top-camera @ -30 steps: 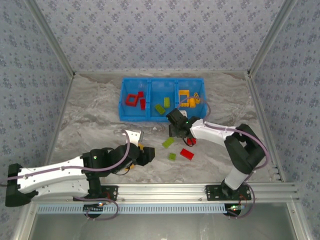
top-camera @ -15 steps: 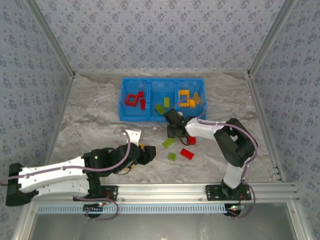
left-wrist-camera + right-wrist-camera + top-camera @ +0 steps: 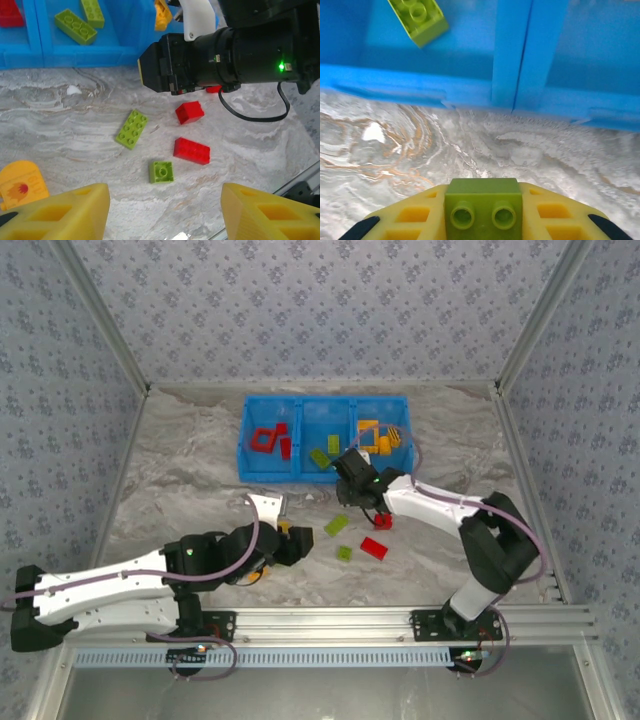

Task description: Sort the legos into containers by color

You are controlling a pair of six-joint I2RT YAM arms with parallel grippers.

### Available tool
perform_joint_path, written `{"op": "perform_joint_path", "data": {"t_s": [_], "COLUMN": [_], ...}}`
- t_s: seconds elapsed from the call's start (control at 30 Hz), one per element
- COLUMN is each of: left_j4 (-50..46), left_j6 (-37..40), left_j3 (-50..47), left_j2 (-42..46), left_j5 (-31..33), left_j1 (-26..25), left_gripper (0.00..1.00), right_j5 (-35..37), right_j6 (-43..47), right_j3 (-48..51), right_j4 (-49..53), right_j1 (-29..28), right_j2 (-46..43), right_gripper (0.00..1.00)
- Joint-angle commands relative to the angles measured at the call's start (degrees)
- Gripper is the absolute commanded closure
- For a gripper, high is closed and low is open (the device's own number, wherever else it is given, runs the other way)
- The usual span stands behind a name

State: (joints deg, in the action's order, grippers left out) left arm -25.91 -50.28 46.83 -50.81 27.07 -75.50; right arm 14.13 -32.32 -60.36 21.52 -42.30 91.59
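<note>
Marbled tabletop (image 3: 180, 490) before the blue bin (image 3: 290, 476) bears a red brick (image 3: 191, 150), the right gripper (image 3: 483, 214) clamps a lime green brick (image 3: 483, 192) just short of the bin's divider (image 3: 512, 50), and the left gripper (image 3: 165, 202) gapes empty.

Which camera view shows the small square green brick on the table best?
Left wrist: the square green brick lies close and sharp, its top face clear. In the top view the same brick is just a tiny green speck.

bright, even light all over, soft faint shadows on the table (image 3: 200, 470), mild blur in close foregrounds.
</note>
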Motion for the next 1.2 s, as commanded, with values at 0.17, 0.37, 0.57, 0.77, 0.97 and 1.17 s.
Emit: {"op": "perform_joint_path", "data": {"t_s": [0.17,0.37,0.57,0.77,0.97,1.17], "left_j4": [-4.1,-7.0,-7.2,-8.4,-9.9,-11.3], "left_j6": [4.9,5.9,5.5,4.9,3.1,1.0], "left_j3": [9.6,13.8,13.7,13.2,11.7,9.9], "left_j2": [-1.2,-2.3,-2.9,-3.1,-2.7,-1.7], "left_j5": [5.7,10.6,10.3,10.1,9.5,9.5], "left_j1": [-0.4,-0.4,-0.4,-0.4,-0.4,-0.4], "left_gripper": [0.39,0.38,0.38,0.38,0.38,0.38], "right_j5": [2.5,5.0,9.6,12.4,11.9,12.2], "right_j6": [5.2,6.4,6.5,5.7,6.0,6.5], "right_j3": [-14.3,-31.7,-46.3,-51.4,-52.2,-53.8], "right_j4": [6.9,13.4,22.9,27.7,27.8,28.2], "right_j1": [0.8,1.0,2.8,3.1,3.0,2.5], "right_j2": [2.0,17.5,29.3,35.7,37.3,36.1], "right_gripper": [0.73,0.73,0.73,0.72,0.63,0.50]}}
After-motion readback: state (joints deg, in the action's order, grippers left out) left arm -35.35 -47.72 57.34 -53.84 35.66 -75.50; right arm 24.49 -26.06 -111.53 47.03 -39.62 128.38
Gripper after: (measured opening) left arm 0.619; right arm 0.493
